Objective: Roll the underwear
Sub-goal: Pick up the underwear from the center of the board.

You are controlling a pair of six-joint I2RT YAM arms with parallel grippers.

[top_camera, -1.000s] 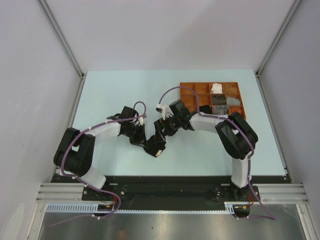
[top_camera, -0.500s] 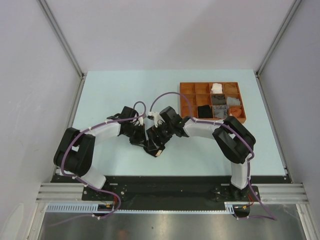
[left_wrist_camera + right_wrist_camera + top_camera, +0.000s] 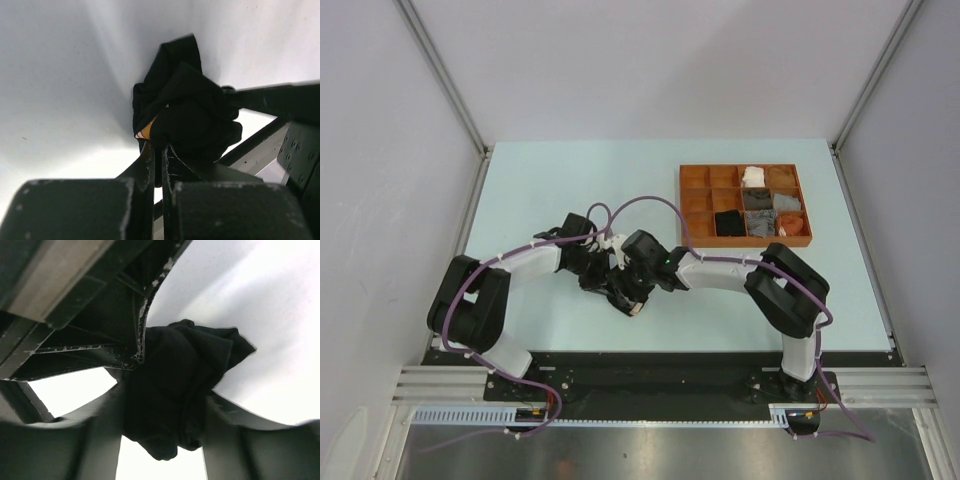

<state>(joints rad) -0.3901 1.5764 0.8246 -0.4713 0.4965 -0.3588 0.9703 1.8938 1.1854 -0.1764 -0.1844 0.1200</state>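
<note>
A black brief point(image 3: 631, 299) with a beige waistband edge is bunched into a bundle between my two grippers, just off the table's near middle. My left gripper point(image 3: 611, 284) is shut on a fold of it; in the left wrist view point(image 3: 160, 149) the jaws stand almost together under the black brief point(image 3: 186, 112). My right gripper point(image 3: 637, 283) is closing on the same bundle from the other side. In the right wrist view the right gripper point(image 3: 165, 397) has a finger on each side of the black brief point(image 3: 172, 385), still closing. The striped boxer short is not visible.
A brown compartmented tray point(image 3: 696, 199) stands at the back right. It holds a black roll point(image 3: 727, 222), grey rolls point(image 3: 760, 201) and a white item point(image 3: 753, 176). Purple cables loop over both arms. The table's front edge lies just below the grippers.
My right arm has moved a little closer to the left gripper, and its fingers are now closing on the bundle. The left gripper has barely moved.
</note>
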